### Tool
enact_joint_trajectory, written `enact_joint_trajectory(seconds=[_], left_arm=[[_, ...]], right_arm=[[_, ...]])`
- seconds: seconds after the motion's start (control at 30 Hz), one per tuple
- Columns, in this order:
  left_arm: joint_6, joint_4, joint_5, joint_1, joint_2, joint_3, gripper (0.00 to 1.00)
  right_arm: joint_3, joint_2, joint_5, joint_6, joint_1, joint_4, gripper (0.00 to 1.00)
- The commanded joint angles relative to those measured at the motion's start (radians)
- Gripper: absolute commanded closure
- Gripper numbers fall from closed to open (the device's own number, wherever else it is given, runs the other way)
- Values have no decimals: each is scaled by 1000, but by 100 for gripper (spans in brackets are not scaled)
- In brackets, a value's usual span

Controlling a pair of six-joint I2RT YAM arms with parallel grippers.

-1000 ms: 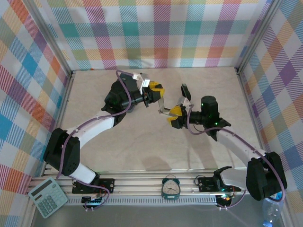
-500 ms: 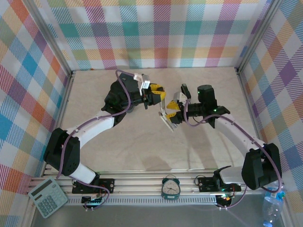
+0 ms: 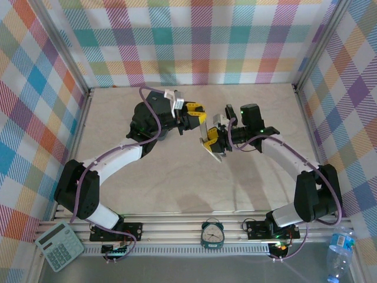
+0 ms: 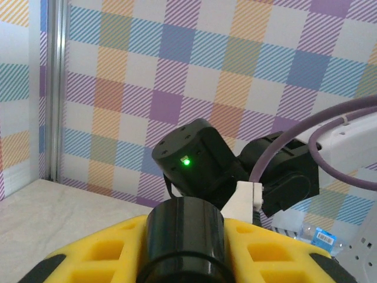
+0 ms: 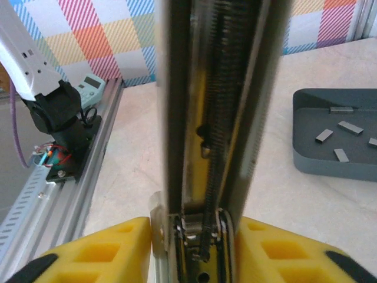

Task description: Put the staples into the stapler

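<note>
Your staples point(image 5: 350, 127), short silvery-grey metal strips, lie loose and scattered in the dark grey rectangular tray point(image 5: 330, 166). The tray sits on the pale beige counter point(image 5: 277, 200), at the right of the right wrist view. Left of the tray in that view you see the opened black-and-silver stapler point(image 5: 206, 118), its bare metal magazine rail and coiled spring running straight up the middle. Your right gripper point(image 5: 194, 233) is closed in on the lower end of that rail, with its yellow fingers tight against both sides. From above, the stapler is held between the tips of the two arms, near the middle of the counter. Your left gripper point(image 4: 185, 236) is clamped tight on a rounded black part that looks to be the stapler's upper end. Its camera faces the right arm's black wrist, where a green light glows.
</note>
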Motion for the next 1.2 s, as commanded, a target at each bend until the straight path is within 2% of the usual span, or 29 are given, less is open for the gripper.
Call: enact_joint_trajectory(seconds=[0.0,0.13,0.23,0.37,0.47,0.57,0.73,0.83,0.9,1.1,1.17], left_arm=[[-19,119,2,-8,-17,12,100],[-17,117,-36,-3,-27,-7,99],[-12,101,-98,4,-48,-38,83],[49,-76,-222,13,-102,-68,56],[68,-253,-355,15,-149,-85,43],[47,-365,-407,29,-185,-114,36],[-77,-523,-562,47,-282,-201,28],[-118,-648,-660,55,-375,-254,15],[-145,-688,-707,61,-428,-296,10],[-225,-941,-919,78,-475,-307,10],[-271,-1002,-962,94,-466,-307,4]], right_arm=[[31,13,-89,-37,-5,-23,74],[29,2,-78,-38,-10,-19,90],[18,-20,-17,-28,-13,-13,99],[-13,-65,163,6,-9,-5,100],[-26,-95,306,2,8,-50,100],[-10,-100,447,-35,47,-127,100],[36,-59,674,-97,134,-238,100],[83,-3,785,-154,198,-319,100],[106,36,815,-178,233,-348,100],[161,151,850,-206,287,-330,100],[191,196,869,-233,310,-341,100]])
